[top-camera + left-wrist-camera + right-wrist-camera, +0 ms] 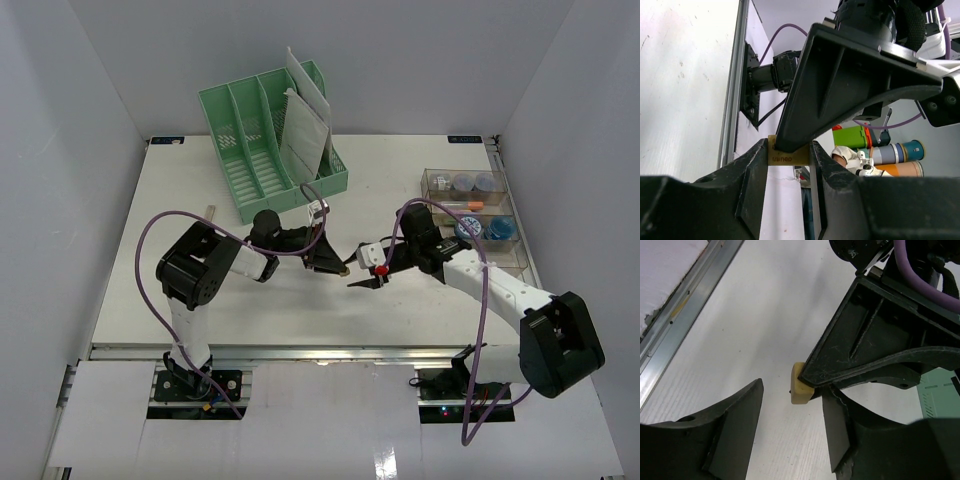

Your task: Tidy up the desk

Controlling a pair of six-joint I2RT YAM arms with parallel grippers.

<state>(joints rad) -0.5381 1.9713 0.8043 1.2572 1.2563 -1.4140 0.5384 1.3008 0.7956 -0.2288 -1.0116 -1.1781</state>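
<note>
A small tan block (pixel 787 156) with printed lettering sits pinched between the fingers of my left gripper (pixel 788 150), which is shut on it above the middle of the white desk (pixel 400 190). In the top view the left gripper (pixel 335 264) and right gripper (pixel 361 273) meet tip to tip. The right wrist view shows the block (pixel 801 390) sticking out of the left fingers (pixel 880 350), between the jaws of my right gripper (pixel 792 387). One right jaw lies close beside the block. A clear gap separates the other jaw from it, so this gripper is open.
A green slotted file rack (pixel 270 140) holding papers (pixel 305 125) stands at the back. A clear compartment tray (pixel 470 215) with coloured items is at the right edge. A small tan piece (pixel 211 211) lies at the left. The metal rail (pixel 300 352) runs along the front.
</note>
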